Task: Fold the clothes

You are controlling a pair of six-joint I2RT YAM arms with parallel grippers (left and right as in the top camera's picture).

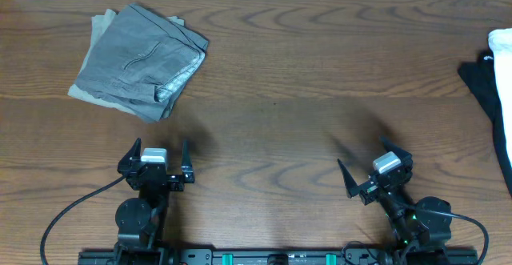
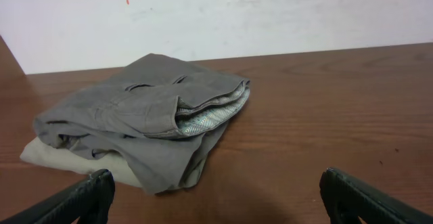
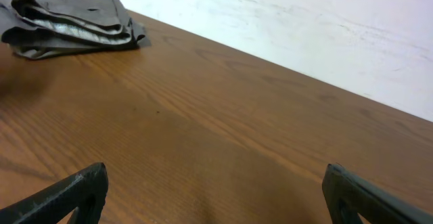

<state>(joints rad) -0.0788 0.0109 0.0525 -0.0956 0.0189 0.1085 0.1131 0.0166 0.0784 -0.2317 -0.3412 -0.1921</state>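
A bit of black fabric (image 1: 480, 85), the black T-shirt, shows at the table's far right edge in the overhead view, mostly cut off by the frame; its logo is not visible. My left gripper (image 1: 158, 159) is open and empty near the front left of the table. My right gripper (image 1: 370, 169) is open and empty near the front right, well short of the black fabric. Both wrist views show open fingertips, bare wood (image 2: 216, 200) (image 3: 216, 197) and the folded grey garment.
A folded grey trousers-like garment (image 1: 140, 61) lies at the back left, also seen in the left wrist view (image 2: 145, 116) and the right wrist view (image 3: 67, 21). A white cloth (image 1: 502, 89) lies at the right edge beside the black fabric. A white wall stands behind the table.
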